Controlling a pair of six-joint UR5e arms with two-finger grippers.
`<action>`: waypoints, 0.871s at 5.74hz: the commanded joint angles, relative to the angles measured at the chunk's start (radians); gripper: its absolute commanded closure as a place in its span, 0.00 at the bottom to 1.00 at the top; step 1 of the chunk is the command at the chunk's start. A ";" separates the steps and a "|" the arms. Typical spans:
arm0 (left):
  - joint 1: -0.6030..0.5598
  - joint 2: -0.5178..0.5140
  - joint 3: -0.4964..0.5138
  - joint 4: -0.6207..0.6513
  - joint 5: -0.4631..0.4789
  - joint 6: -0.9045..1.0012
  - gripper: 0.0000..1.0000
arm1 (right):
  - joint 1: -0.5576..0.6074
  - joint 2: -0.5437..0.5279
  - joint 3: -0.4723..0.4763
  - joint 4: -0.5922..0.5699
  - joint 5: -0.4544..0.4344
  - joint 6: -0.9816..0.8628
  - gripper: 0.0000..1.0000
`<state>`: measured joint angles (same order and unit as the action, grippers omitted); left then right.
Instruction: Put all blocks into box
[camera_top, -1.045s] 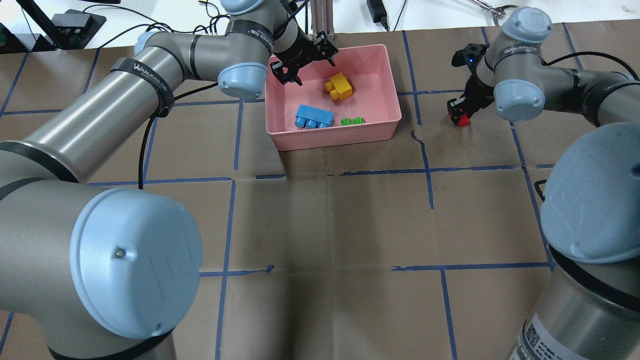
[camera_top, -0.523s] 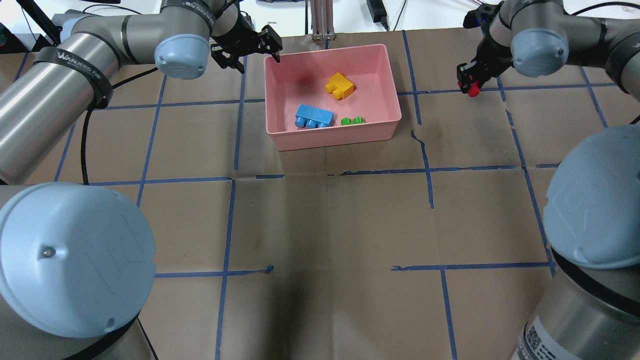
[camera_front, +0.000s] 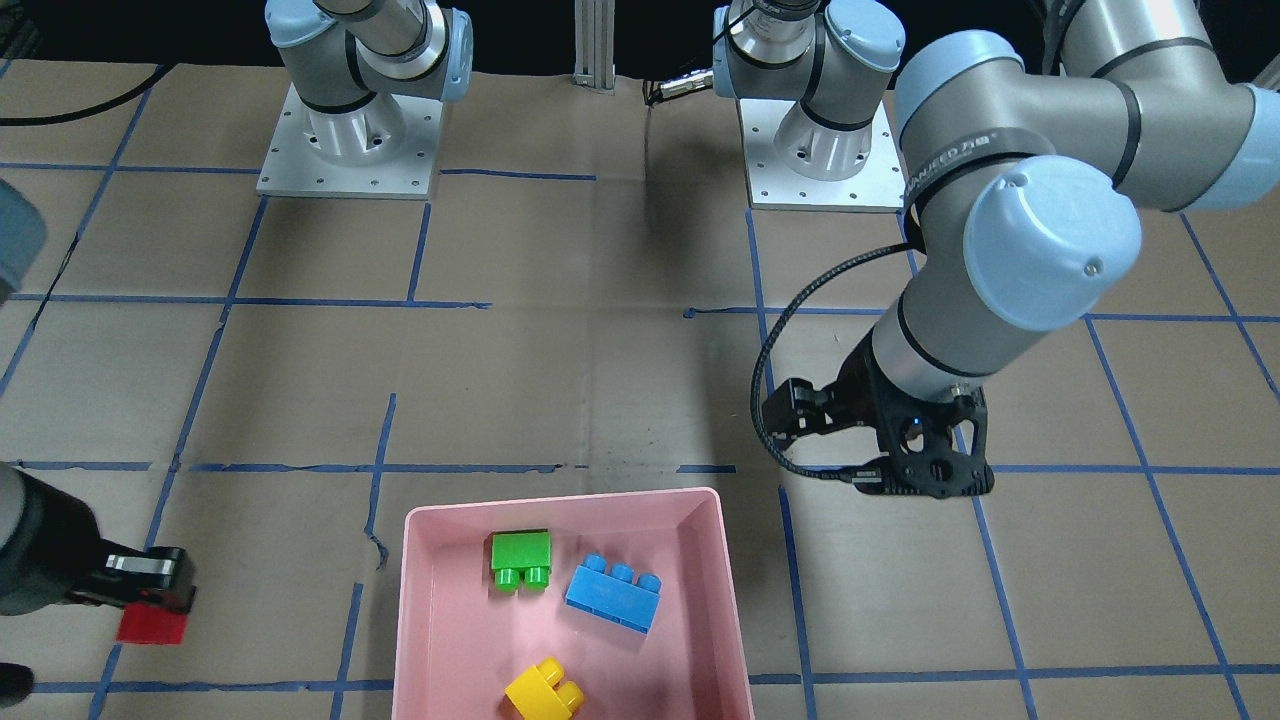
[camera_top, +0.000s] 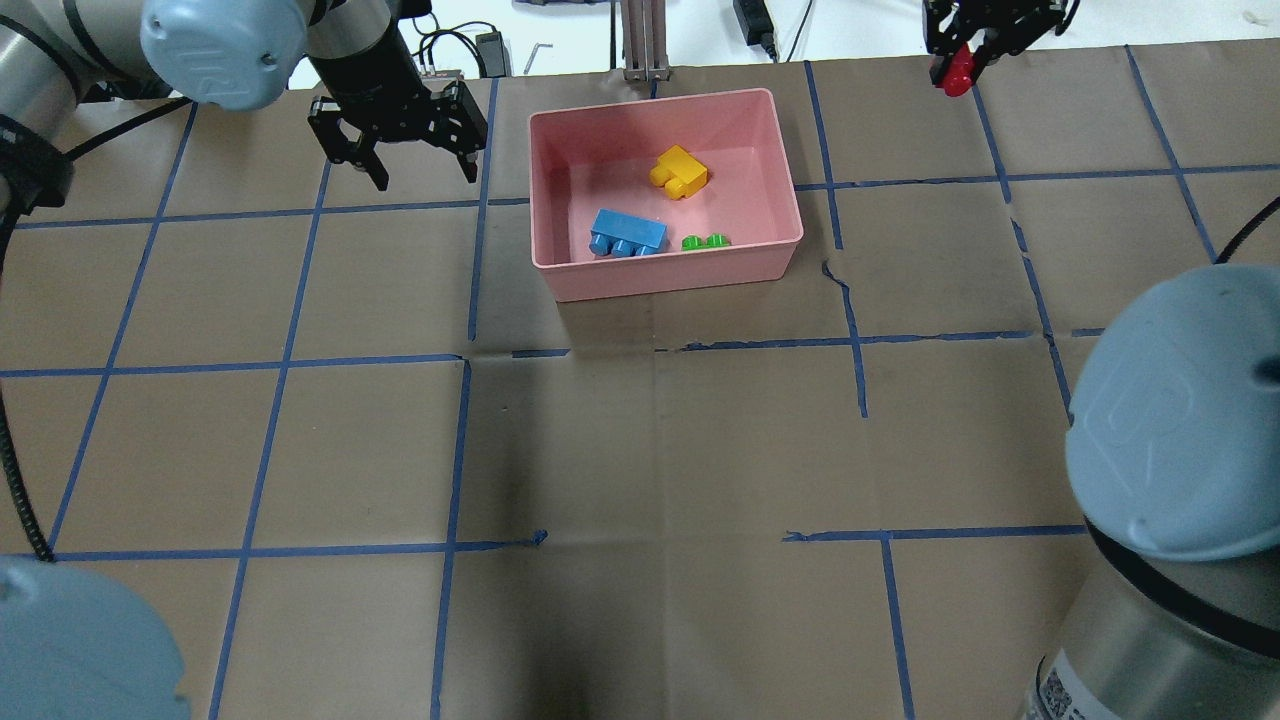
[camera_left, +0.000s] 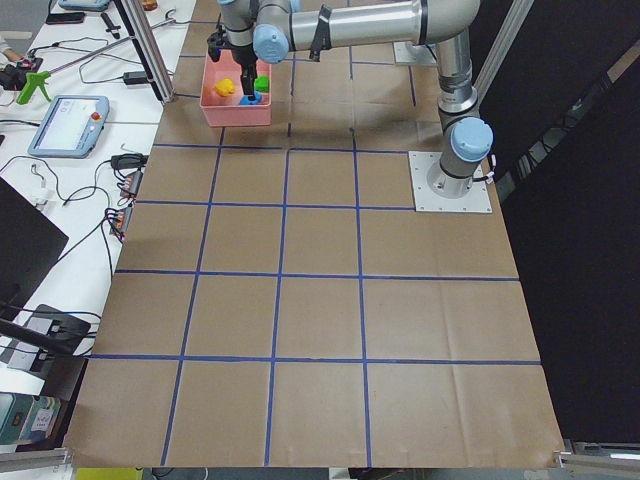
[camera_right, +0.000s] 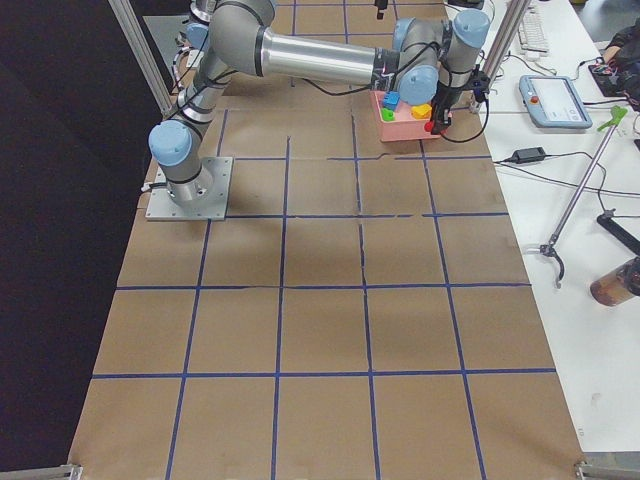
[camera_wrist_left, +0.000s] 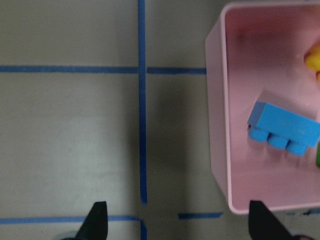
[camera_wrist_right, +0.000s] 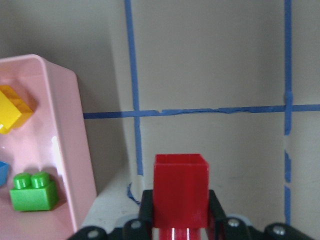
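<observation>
**Drop-short risk on the final carry**

The red block (camera_wrist_right: 180, 189) is pinched in the right gripper (camera_top: 958, 58), held high and well apart from the box (camera_top: 665, 283). 3 are inside: green block (camera_top: 705, 241), blue block (camera_top: 626, 233), yellow block (camera_top: 679, 171). The left gripper (camera_top: 425, 180) is spread, empty, beside the box. Likely risks: the low pinch slips mid-transit, or an early release lands the block on the table (camera_top: 650, 450).

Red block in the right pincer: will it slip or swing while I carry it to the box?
Probably rigid: the red block shows square edges in the right pincer. Likely light, being small beside the box. Glossy plastic could slip, though the grip looks centred.
</observation>
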<state>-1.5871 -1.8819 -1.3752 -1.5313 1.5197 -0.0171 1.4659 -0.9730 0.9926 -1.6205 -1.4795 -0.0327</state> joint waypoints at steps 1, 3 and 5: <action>-0.002 0.224 -0.223 -0.035 0.011 -0.004 0.01 | 0.158 0.025 -0.015 -0.049 0.005 0.339 0.76; -0.002 0.251 -0.229 -0.038 0.177 0.005 0.01 | 0.281 0.127 -0.012 -0.180 0.005 0.524 0.76; 0.010 0.257 -0.226 0.002 0.082 0.029 0.01 | 0.306 0.171 -0.002 -0.191 -0.002 0.556 0.02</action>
<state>-1.5826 -1.6337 -1.6022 -1.5525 1.6313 -0.0036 1.7625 -0.8184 0.9854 -1.8075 -1.4763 0.5106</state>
